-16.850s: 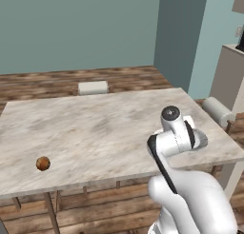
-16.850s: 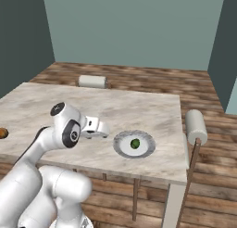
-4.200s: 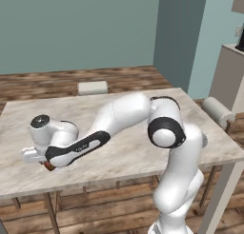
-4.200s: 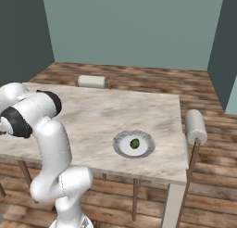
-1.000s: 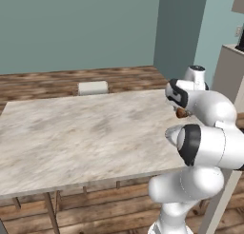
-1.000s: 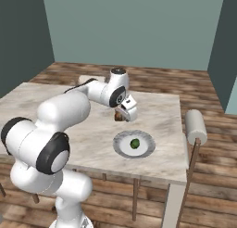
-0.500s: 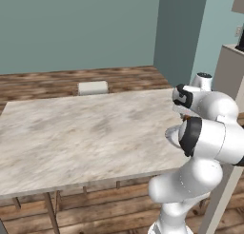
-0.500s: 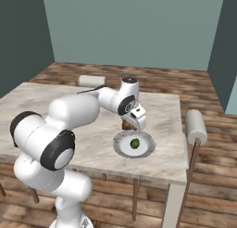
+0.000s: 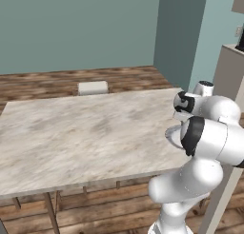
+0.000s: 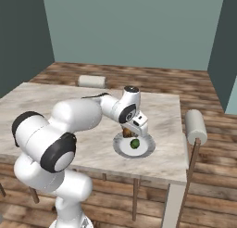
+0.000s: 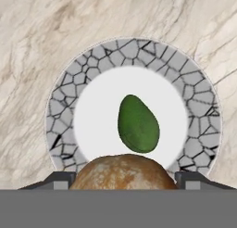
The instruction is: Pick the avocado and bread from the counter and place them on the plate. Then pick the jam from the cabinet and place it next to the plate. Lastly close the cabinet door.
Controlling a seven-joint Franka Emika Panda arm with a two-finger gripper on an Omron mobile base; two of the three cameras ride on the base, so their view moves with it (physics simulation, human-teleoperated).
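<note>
In the hand view the brown mottled bread (image 11: 122,170) sits between my gripper's (image 11: 122,180) dark fingertips (image 11: 59,179), which are shut on it. Straight below lies the white plate, its rim (image 11: 203,112) crackle-patterned, with the dark green avocado (image 11: 137,123) at its centre. The right base view shows the gripper (image 10: 127,131) holding the bread (image 10: 125,131) just above the far-left edge of the plate (image 10: 121,149), beside the avocado (image 10: 134,143). The plate rests near the right end of the marble counter (image 10: 46,106). The jam, the cabinet and its door are out of view.
A white padded chair back (image 10: 91,80) stands behind the counter, and another (image 10: 195,122) at its right end. In the left base view the arm's white links (image 9: 209,133) stand at the counter's (image 9: 86,128) right edge, with a pale unit (image 9: 228,71) behind.
The arm has carried the bread to the right along the counter and down over the plate's edge. The avocado and plate have not moved.
</note>
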